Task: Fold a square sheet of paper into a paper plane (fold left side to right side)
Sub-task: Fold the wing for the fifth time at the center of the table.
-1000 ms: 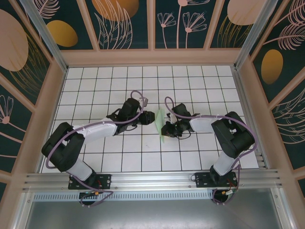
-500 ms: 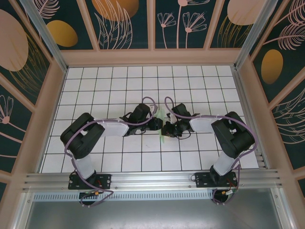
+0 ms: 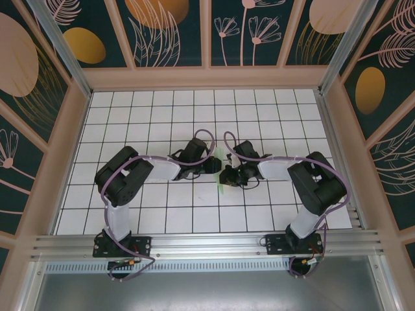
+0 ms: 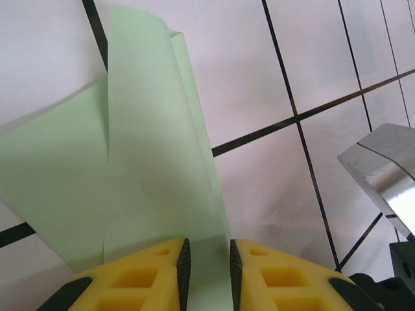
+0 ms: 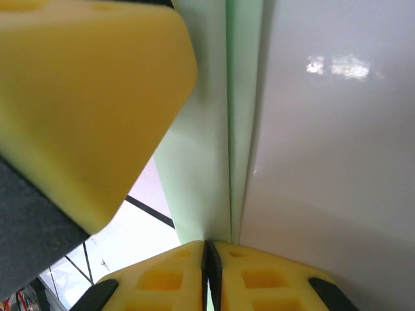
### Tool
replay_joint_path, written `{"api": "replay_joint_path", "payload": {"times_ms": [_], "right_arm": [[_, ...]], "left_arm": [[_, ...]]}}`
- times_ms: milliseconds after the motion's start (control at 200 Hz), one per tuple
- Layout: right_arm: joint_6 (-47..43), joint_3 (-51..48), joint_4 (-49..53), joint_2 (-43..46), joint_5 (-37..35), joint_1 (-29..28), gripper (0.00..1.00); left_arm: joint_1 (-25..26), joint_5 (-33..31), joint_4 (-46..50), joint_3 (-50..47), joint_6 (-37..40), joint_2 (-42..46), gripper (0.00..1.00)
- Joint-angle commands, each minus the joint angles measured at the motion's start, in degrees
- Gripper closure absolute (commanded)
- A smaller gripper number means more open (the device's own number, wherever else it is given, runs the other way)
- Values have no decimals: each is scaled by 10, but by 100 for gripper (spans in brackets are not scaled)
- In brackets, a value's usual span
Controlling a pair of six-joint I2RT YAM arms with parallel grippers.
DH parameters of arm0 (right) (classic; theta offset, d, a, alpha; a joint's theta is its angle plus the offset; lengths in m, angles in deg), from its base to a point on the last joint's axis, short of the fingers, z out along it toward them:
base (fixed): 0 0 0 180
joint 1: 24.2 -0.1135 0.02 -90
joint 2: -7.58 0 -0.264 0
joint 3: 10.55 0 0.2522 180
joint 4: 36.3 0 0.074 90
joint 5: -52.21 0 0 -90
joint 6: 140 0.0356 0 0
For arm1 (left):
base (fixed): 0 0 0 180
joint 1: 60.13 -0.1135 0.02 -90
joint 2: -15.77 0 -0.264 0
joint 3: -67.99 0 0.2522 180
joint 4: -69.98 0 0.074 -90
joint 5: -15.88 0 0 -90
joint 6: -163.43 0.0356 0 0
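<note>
The pale mint-green sheet of paper (image 3: 222, 187) stands folded lengthwise between the two grippers at the table's middle. In the left wrist view the paper (image 4: 155, 162) has long overlapping flaps, one of them running into the narrow gap between my left gripper's (image 4: 207, 249) yellow jaws, which are still slightly apart. My left gripper (image 3: 216, 167) comes at the paper from the left. My right gripper (image 5: 209, 245) is shut on the paper's (image 5: 201, 168) folded edge, jaws pressed together. In the top view the right gripper (image 3: 225, 175) holds it from the right.
The left gripper's yellow finger (image 5: 84, 97) looms close at the upper left of the right wrist view. A shiny metal part of the right arm (image 4: 382, 168) sits at the right of the left wrist view. White grid tiles (image 3: 162, 116) surround both arms, with wooden walls (image 3: 207, 78) beyond.
The left arm has swung right and reached the paper, its jaws narrowing around a flap. The right gripper has stayed put, still clamped on the paper.
</note>
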Motion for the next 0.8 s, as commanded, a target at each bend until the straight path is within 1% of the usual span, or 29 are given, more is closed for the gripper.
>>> {"api": "replay_joint_path", "payload": {"times_ms": [0,165,255,385,465,621,796], "right_arm": [[-5,-33,87,-43,-61,-23,84],[-13,-41,57,-6,-23,-14,82],[-26,-26,57,30,-2,-5,80],[-35,-4,56,65,31,9,79],[-37,7,57,81,31,13,79],[-18,8,24,83,57,6,81],[-2,-7,-12,51,48,-8,81]], "left_arm": [[-9,-18,-5,10,7,-22,74],[-10,-29,14,17,11,-44,76],[-10,-37,32,18,14,-56,79],[-10,-44,43,18,16,-64,80],[-10,-45,43,18,14,-64,81],[-10,-42,43,18,13,-62,82],[-10,-41,43,18,13,-60,82]]}}
